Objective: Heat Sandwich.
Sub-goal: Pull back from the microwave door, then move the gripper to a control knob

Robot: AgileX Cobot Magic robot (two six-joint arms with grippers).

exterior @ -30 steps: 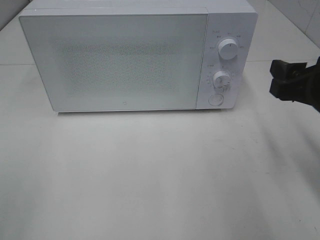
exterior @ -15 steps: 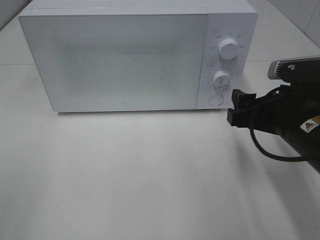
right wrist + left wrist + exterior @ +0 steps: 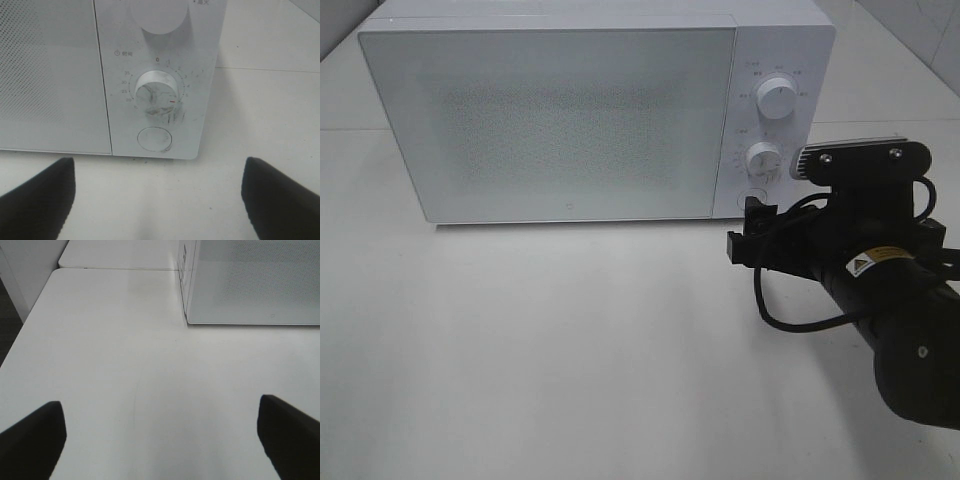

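No sandwich shows in any view. The white microwave [image 3: 560, 120] stands at the back of the table with its door shut. My right gripper [image 3: 744, 230] is low in front of the control panel, just short of the round button [image 3: 752, 198]. In the right wrist view the right gripper [image 3: 157, 200] is open and empty, and faces the round button [image 3: 155, 139] below the timer knob [image 3: 156, 90]. My left gripper [image 3: 160, 440] is open over bare table, left of the microwave's [image 3: 250, 280] front corner, and is out of the high view.
The upper knob [image 3: 777, 99] sits above the timer knob [image 3: 763, 157] on the panel. A black cable [image 3: 790, 310] loops under the right arm. The white table [image 3: 570, 350] stretches in front of the microwave. Its left edge [image 3: 25, 335] drops to a dark floor.
The right arm has come in from the right edge, moving left and down toward the control panel's bottom. Its jaws have stayed open. The microwave has not moved.
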